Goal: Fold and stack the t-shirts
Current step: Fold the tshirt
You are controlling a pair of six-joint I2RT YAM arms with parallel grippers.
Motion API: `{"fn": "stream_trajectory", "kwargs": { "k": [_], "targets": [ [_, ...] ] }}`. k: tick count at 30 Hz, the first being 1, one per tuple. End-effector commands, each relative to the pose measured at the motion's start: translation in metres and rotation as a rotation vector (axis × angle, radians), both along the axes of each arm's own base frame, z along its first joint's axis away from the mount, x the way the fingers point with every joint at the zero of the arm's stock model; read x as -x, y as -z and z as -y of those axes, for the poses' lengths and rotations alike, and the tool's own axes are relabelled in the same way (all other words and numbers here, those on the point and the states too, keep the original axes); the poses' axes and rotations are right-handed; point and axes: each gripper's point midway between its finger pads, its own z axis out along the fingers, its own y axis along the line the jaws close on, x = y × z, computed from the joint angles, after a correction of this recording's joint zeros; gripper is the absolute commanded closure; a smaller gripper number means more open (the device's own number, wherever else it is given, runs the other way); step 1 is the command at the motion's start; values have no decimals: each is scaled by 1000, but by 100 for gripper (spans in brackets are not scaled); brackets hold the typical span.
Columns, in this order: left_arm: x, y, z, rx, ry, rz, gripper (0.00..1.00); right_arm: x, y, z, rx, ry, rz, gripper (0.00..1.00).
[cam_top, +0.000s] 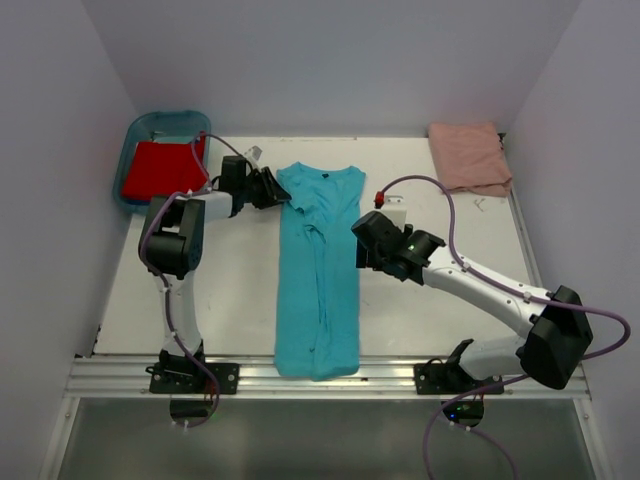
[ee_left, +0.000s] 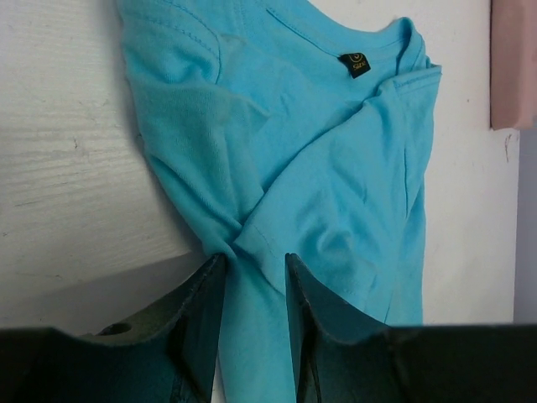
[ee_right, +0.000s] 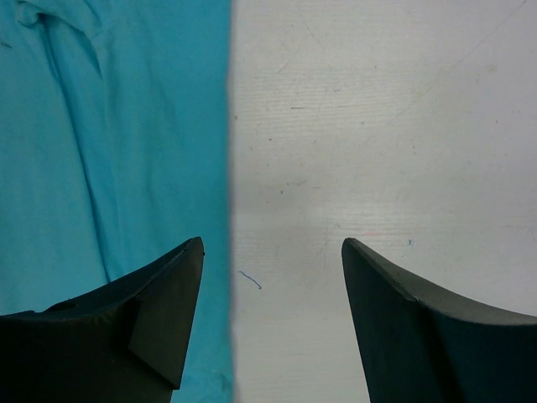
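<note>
**Desk:** Where's the turquoise one?

**Me:** I see the turquoise t-shirt (cam_top: 318, 280) lying flat down the middle of the bench (cam_top: 220, 290). It's folded lengthwise into a long narrow strip, collar toward the far edge and hem at the near edge. It's a soft knit, lightly creased, with a small dark neck label (ee_left: 357, 64) inside the collar.

**Desk:** Your left side?

**Me:** My left tool (ee_left: 252, 262) sits at the shirt's left shoulder. Its fingers are narrow and part open at a bunched fold of turquoise cloth by the sleeve, and the wrinkles run in toward them.

**Desk:** And the right?

**Me:** My right tool (ee_right: 273, 243) hangs over the strip's right edge, spread wide and gripping nothing. One dark wedge-shaped finger is above the fabric, the other above bare, scuffed white bench.

**Desk:** The other shirts?

**Me:** The salmon-pink t-shirt (cam_top: 470, 158) is a folded, squarish pad at the far right corner. The red t-shirt (cam_top: 160, 168) lies in the blue plastic tub (cam_top: 135, 135), which has rounded corners and sits at the far left corner.
</note>
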Motion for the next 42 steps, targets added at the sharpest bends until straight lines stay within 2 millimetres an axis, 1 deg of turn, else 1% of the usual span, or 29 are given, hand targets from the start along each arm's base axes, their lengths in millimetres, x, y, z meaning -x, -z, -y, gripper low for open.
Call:
{"fn": "stream_trajectory", "kwargs": {
  "k": [1, 4, 10, 12, 13, 16, 21, 24, 25, 27, 28, 31, 33, 34, 37, 42],
  "targets": [
    [-7, -14, 12, 49, 30, 70, 62, -4, 0, 1, 4, 6, 18, 29],
    [-6, -16, 10, 43, 25, 64, 63, -6, -1, 3, 7, 13, 24, 29],
    [-6, -25, -1, -14, -21, 56, 65, -6, 0, 5, 19, 14, 22, 29],
    [-6, -36, -5, -27, -42, 61, 66, -6, 1, 5, 18, 15, 21, 29],
    [-6, -36, -4, -29, -42, 62, 67, -6, 0, 6, 19, 17, 22, 29],
    [-7, -50, -5, -24, -50, 85, 67, -6, 0, 7, 23, 19, 22, 29],
    [-10, -63, -3, -6, -49, 112, 67, -7, -1, 8, 26, 21, 26, 29],
    [-14, -58, -1, -5, -37, 104, 67, -7, -3, 9, 26, 25, 29, 29],
    [-14, -48, 0, -7, -34, 83, 67, -8, -3, 9, 25, 25, 29, 29],
    [-18, -44, 2, -1, -26, 77, 67, -9, -4, 10, 26, 27, 33, 29],
    [-19, -34, 2, 2, -26, 57, 67, -9, -5, 10, 25, 25, 34, 29],
    [-22, -23, 7, 26, -18, 50, 68, -9, -5, 10, 22, 27, 36, 29],
    [-23, -20, 10, 38, -11, 49, 68, -9, -5, 10, 22, 27, 34, 29],
    [-23, -14, 10, 36, -12, 42, 68, -8, -5, 10, 23, 27, 33, 29],
    [-25, -10, 12, 34, -9, 38, 69, -9, -6, 11, 21, 29, 39, 29],
    [-25, -12, 12, 29, -8, 43, 69, -9, -6, 11, 24, 29, 38, 29]
  ]
}}
